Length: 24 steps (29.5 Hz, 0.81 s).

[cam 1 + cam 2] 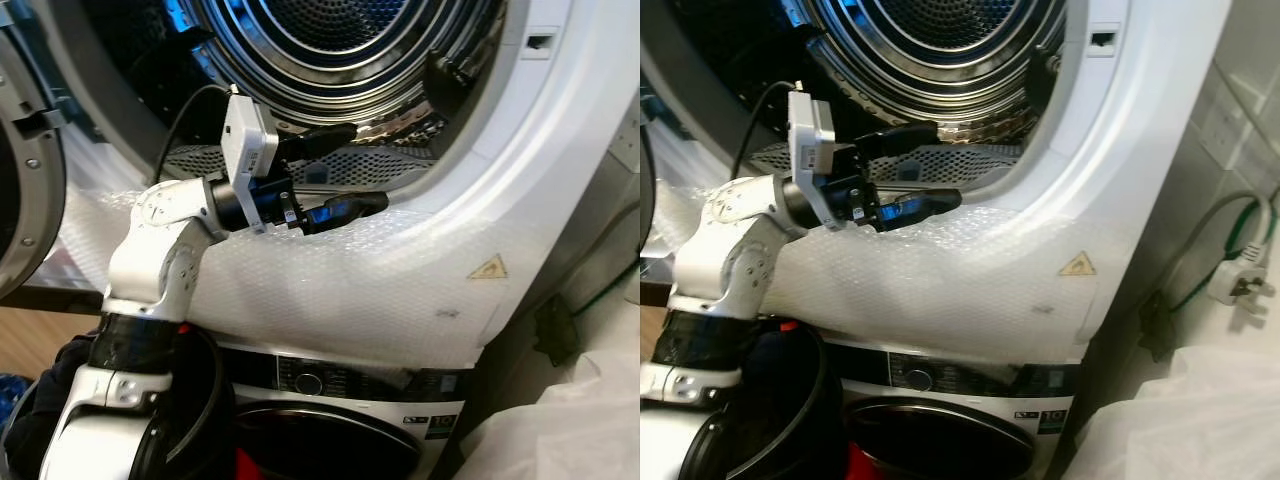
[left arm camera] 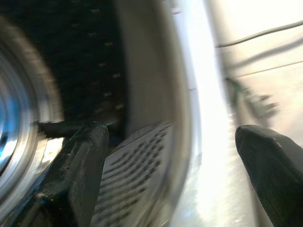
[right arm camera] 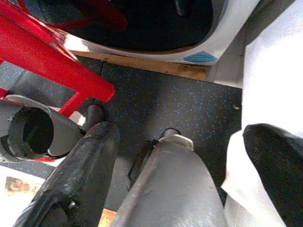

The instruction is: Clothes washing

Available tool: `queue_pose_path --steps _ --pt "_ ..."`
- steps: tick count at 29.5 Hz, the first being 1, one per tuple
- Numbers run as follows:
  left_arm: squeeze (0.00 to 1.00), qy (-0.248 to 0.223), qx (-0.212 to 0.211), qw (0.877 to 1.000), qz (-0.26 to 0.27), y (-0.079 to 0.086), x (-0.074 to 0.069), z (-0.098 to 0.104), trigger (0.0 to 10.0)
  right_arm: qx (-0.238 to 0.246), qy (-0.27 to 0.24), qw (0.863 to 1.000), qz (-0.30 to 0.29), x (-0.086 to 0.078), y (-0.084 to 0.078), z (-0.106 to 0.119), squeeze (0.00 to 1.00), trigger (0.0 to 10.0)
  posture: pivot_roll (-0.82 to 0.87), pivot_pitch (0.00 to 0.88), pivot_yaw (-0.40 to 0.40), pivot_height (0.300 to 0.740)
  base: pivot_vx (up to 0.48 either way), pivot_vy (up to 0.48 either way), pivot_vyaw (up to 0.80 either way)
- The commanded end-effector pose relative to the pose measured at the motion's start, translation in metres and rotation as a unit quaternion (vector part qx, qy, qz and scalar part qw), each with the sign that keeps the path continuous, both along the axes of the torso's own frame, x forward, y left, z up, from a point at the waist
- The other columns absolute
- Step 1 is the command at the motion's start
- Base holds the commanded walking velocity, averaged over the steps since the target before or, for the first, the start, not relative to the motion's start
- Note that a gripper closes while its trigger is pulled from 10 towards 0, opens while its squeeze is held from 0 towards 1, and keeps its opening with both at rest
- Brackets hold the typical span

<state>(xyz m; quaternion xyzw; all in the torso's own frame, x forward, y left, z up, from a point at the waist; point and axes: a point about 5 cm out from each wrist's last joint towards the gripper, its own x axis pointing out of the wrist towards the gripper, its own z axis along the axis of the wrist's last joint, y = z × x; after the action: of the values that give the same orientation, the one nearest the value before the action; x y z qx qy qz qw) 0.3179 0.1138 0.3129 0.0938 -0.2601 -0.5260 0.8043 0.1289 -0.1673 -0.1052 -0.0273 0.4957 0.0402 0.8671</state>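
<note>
From the head, the left hand [image 1: 345,170] is at the lip of the upper machine's drum [image 1: 340,50], fingers spread wide, holding nothing. Its wrist view, blurred, shows what looks like the perforated lint filter [image 2: 128,175]. The right hand [image 3: 184,165] hangs open over dark floor [image 3: 180,104].

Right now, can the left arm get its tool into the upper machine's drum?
Probably yes. The left tool is open and already at the lip of the drum. The door is swung aside, and nothing blocks the opening.
</note>
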Motion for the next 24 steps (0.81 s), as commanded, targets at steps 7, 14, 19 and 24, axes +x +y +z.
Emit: queue_pose_path --steps 7,14,19,24 --pt "0.00 0.024 -0.088 0.991 0.093 -0.006 -0.024 -0.005 10.0 0.005 0.014 1.000 -0.006 -0.006 0.007 -0.003 0.00 10.0 0.08 0.002 0.086 0.740 0.000 0.000 0.00" --pt "0.00 0.040 -0.088 0.974 0.206 0.002 -0.040 -0.031 10.0 0.002 0.008 1.000 -0.007 -0.003 0.011 -0.002 0.00 10.0 0.11 0.000 0.107 0.740 0.000 0.000 0.00" --pt "0.00 0.051 -0.092 0.962 0.253 0.001 -0.053 -0.047 10.0 0.001 0.011 1.000 -0.003 -0.004 0.013 -0.003 0.00 10.0 0.11 0.000 0.115 0.740 0.000 0.000 0.00" --pt "0.00 0.093 -0.101 0.904 0.404 0.031 -0.070 -0.092 10.0 -0.001 0.013 1.000 0.001 -0.003 0.018 -0.003 0.00 10.0 0.13 0.000 0.126 0.740 0.000 0.000 0.00"
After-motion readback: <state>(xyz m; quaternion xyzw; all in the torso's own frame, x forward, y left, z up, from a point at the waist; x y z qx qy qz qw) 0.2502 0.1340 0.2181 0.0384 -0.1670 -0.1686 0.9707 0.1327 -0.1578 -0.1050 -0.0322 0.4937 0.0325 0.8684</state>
